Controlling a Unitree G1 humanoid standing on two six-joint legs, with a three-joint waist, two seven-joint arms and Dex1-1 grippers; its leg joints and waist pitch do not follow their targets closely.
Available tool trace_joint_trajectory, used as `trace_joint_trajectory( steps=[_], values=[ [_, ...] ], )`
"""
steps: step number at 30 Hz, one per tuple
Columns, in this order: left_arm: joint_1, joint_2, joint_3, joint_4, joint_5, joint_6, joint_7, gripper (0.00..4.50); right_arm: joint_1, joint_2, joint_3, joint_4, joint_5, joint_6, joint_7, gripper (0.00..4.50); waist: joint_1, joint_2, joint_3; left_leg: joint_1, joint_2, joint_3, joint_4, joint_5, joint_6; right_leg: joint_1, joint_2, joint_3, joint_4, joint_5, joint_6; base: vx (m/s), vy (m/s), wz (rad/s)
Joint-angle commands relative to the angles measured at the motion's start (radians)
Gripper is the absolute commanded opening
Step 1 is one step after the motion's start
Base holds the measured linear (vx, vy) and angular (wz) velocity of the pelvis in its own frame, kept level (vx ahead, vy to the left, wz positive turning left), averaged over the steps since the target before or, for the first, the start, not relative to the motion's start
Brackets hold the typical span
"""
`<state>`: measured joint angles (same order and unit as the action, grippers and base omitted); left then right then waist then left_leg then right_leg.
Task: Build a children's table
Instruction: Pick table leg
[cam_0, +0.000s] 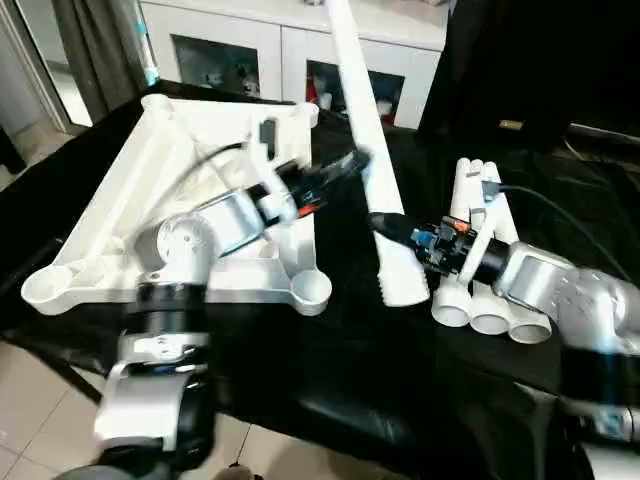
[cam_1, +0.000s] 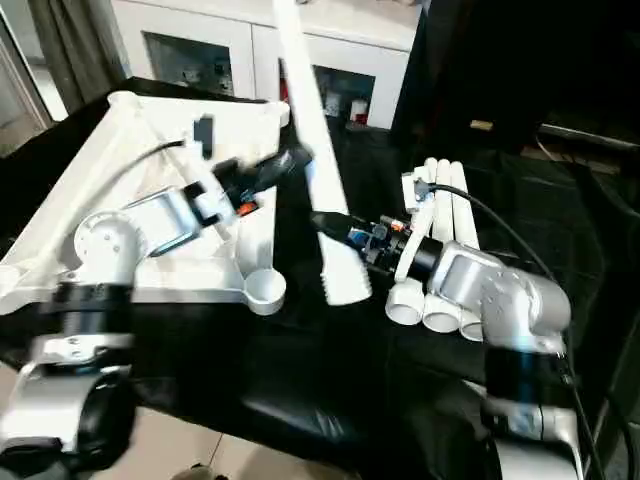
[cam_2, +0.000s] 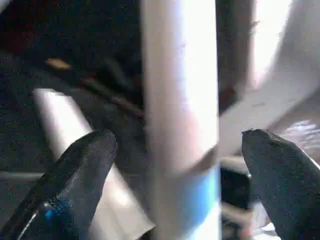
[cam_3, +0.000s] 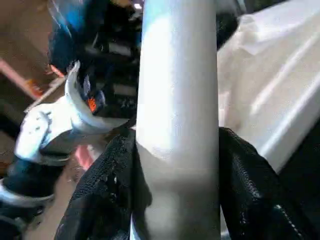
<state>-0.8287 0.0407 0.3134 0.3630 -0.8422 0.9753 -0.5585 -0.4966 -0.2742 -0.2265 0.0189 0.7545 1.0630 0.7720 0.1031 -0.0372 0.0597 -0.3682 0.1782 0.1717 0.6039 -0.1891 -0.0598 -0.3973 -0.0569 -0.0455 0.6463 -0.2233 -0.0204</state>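
The right gripper (cam_0: 388, 226) is clamping the white table leg (cam_0: 362, 130) near its lower end, and in the left eye view that leg is sticking up and away from it, tilted, with its ribbed bottom end just below the fingers over the black table cover (cam_0: 350, 380). Just beside that gripper on its outer side, three more legs (cam_0: 480, 290) are lying side by side, open ends facing the robot. The left gripper (cam_0: 345, 165) is reaching in from the other side, sitting right at the same leg higher up. Behind the left arm the upside-down tabletop (cam_0: 180, 170) is lying on the cover, ribs up, one round corner socket (cam_0: 310, 290) close to the held leg's bottom end.

The right eye view is showing the same layout: the right gripper is pinching the leg and the spare legs are lying under its forearm.

In the left wrist view, the left gripper's fingers (cam_2: 80, 175) are standing wide apart with the leg running between them, gaps showing on both sides, so it's released, not gripping.

In the right wrist view, both black fingers (cam_3: 107, 190) are pressing against the leg's sides, so that's a firm hold. The tabletop is showing white just past the leg.
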Motion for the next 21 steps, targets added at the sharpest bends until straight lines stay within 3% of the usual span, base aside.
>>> trace_joint_trajectory(
  steps=[1,7,9,10,11,12,16,17,18,21],
  values=[
    [-0.011,-0.003,-0.001,-0.053,-0.032,0.041,0.003,4.50,0.008,0.003,0.014,-0.038,0.019,0.002,0.003,1.87,0.005,0.002,-0.074,0.006,0.037,-0.010,-0.055,-0.049,0.030,0.072,-0.076,0.046,-0.077,0.035,-0.258,0.000,0.000,0.00],
    [0.014,-0.012,-0.014,-0.116,-0.041,0.086,0.038,4.50,0.010,0.011,0.043,-0.046,0.010,-0.007,-0.024,1.87,0.004,0.004,-0.074,0.005,0.039,-0.012,-0.056,-0.038,0.025,0.073,-0.077,0.047,-0.078,0.033,-0.234,0.000,0.000,0.00],
    [0.040,-0.002,-0.053,-0.165,-0.019,0.100,0.040,4.50,0.006,0.016,0.053,-0.044,-0.007,-0.017,-0.043,1.87,0.003,0.004,-0.074,0.003,0.039,-0.013,-0.057,-0.026,0.022,0.073,-0.076,0.047,-0.075,0.050,-0.229,0.000,0.000,0.00],
    [0.045,-0.001,-0.057,-0.175,-0.024,0.109,0.052,4.50,0.006,0.019,0.052,-0.047,-0.009,-0.015,-0.049,1.87,0.004,0.010,-0.074,0.005,0.039,-0.014,-0.057,-0.026,0.021,0.071,-0.075,0.046,-0.075,0.052,-0.228,0.000,0.000,0.00],
    [0.048,0.000,-0.061,-0.182,-0.025,0.115,0.062,4.50,0.005,0.020,0.053,-0.049,-0.011,-0.015,-0.053,1.87,0.002,0.009,-0.074,0.006,0.039,-0.013,-0.057,-0.028,0.019,0.070,-0.074,0.046,-0.076,0.056,-0.227,0.000,0.000,0.00],
    [0.052,0.002,-0.069,-0.190,-0.022,0.117,0.067,4.23,0.003,0.022,0.052,-0.050,-0.013,-0.015,-0.058,1.87,0.002,0.008,-0.072,0.006,0.038,-0.012,-0.058,-0.039,0.015,0.070,-0.073,0.046,-0.079,0.042,-0.224,0.000,0.000,0.00],
    [0.087,0.002,-0.140,-0.240,0.049,0.100,0.107,4.16,-0.007,0.027,0.067,-0.065,-0.044,-0.039,-0.109,1.87,0.004,0.011,-0.071,0.007,0.042,-0.014,-0.061,-0.047,0.003,0.069,-0.075,0.048,-0.081,0.018,-0.205,0.000,0.000,0.00],
    [0.088,0.001,-0.140,-0.240,0.050,0.100,0.108,4.16,-0.007,0.028,0.068,-0.065,-0.044,-0.039,-0.110,1.87,0.003,0.010,-0.071,0.008,0.041,-0.013,-0.061,-0.047,0.000,0.069,-0.074,0.048,-0.083,0.010,-0.200,0.000,0.000,0.00],
    [0.094,-0.005,-0.144,-0.242,0.060,0.094,0.121,3.82,-0.012,0.031,0.079,-0.068,-0.053,-0.045,-0.124,1.87,0.002,0.016,-0.070,0.006,0.041,-0.014,-0.062,-0.049,-0.006,0.068,-0.074,0.048,-0.084,0.007,-0.197,0.000,0.000,0.00],
    [0.104,-0.027,-0.132,-0.238,0.052,0.091,0.147,3.74,-0.021,0.039,0.106,-0.084,-0.071,-0.059,-0.148,1.87,0.000,0.016,-0.070,0.006,0.038,-0.014,-0.061,-0.059,-0.012,0.070,-0.073,0.048,-0.084,0.005,-0.198,0.000,0.000,0.00]
  ],
)
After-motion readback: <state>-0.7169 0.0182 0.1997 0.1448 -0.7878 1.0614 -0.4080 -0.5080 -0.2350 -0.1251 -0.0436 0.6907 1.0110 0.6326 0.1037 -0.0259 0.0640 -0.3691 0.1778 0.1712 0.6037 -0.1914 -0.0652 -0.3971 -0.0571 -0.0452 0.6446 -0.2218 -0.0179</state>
